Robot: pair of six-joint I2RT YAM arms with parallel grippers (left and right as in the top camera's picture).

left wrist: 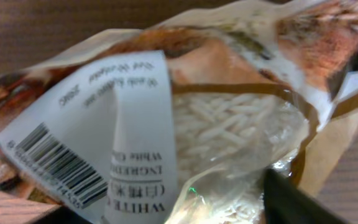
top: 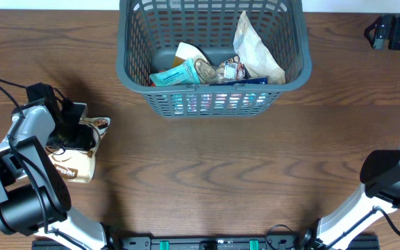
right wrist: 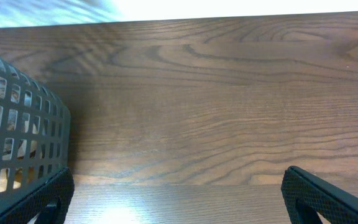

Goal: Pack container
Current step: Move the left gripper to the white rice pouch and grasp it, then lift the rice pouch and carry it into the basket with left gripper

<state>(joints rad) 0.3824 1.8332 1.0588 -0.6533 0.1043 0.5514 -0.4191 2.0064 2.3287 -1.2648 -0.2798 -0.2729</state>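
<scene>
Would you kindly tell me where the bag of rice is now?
In the overhead view the bag of rice lies on the table at the left, beneath the left gripper, apart from the container.

The basket is matt plastic lattice. The table is grained wood. The rice bag is glossy film, partly clear.

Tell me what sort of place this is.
Probably a robotics lab bench rather than a home. A left arm and a right arm stand at the near edge of a wooden table. On the table are a slotted basket of food packets and a rice bag.
</scene>
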